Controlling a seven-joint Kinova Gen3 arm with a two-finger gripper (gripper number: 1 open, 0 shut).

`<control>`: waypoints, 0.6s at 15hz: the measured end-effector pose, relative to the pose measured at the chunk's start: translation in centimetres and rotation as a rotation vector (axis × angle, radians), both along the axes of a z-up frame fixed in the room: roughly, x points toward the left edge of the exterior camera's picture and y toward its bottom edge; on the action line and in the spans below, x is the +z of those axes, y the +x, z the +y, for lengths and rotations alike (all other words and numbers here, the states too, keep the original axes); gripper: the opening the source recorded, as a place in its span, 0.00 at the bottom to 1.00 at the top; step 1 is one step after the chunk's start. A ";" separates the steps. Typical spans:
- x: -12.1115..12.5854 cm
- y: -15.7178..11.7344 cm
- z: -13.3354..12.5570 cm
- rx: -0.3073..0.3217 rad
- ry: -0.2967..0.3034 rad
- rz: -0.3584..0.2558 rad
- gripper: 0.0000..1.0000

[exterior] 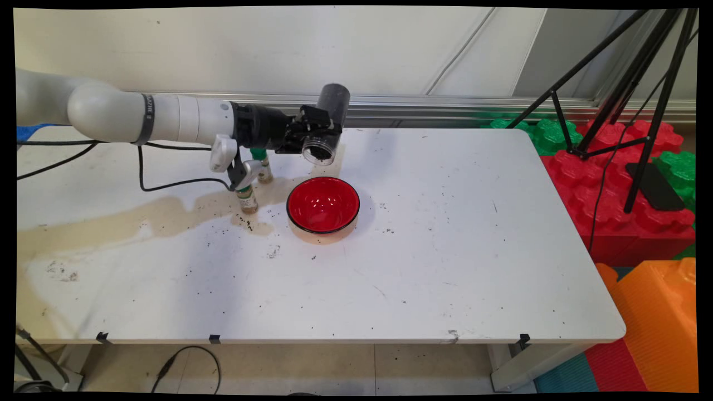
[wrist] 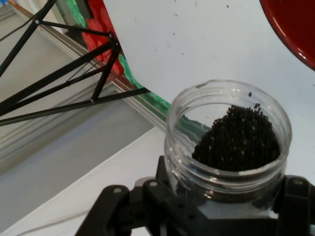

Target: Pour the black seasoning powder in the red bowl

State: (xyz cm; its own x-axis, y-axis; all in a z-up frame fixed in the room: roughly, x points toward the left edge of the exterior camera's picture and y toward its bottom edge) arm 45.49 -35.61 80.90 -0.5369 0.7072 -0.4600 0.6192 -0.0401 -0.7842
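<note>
- On the white table (exterior: pixel 445 250), biggest thing in shot: brownish arm shadow across left side + dark specks scattered near middle. Specks look like spill from grains, my guess.
- Off table's right end: red/green/orange foam blocks (exterior: pixel 618 189) w/ a black tripod (exterior: pixel 629 94) standing on them. Hand view shows tripod legs too, seen past the table edge.
- Red bowl (exterior: pixel 323 204) sits upright near table middle, just below & in front of the jar mouth, prob. so anything tipping out lands in it. Appears empty in main view; hand view catches only its rim at top right.
- Gripper (exterior: pixel 312 136) reaches in from left, arm roughly level, fingers clamped on a clear jar (exterior: pixel 328 125). Jar tilted, mouth down toward bowl, held above table, not touching bowl.
- Hand view adds what main can't: jar (wrist: pixel 227 142) holds a heap of small black grains (wrist: pixel 238 140) piled against the lower side.
- Two small green-capped bottles (exterior: pixel 248 197) stand under the wrist, left of bowl, partly hidden by arm; only in main view.
</note>
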 end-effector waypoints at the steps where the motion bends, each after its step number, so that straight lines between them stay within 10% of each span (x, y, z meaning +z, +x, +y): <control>1: 0.0 0.0 0.1 -0.004 -0.005 -0.004 0.00; 9: -0.1 -0.1 1.1 -0.034 -0.034 -0.028 0.00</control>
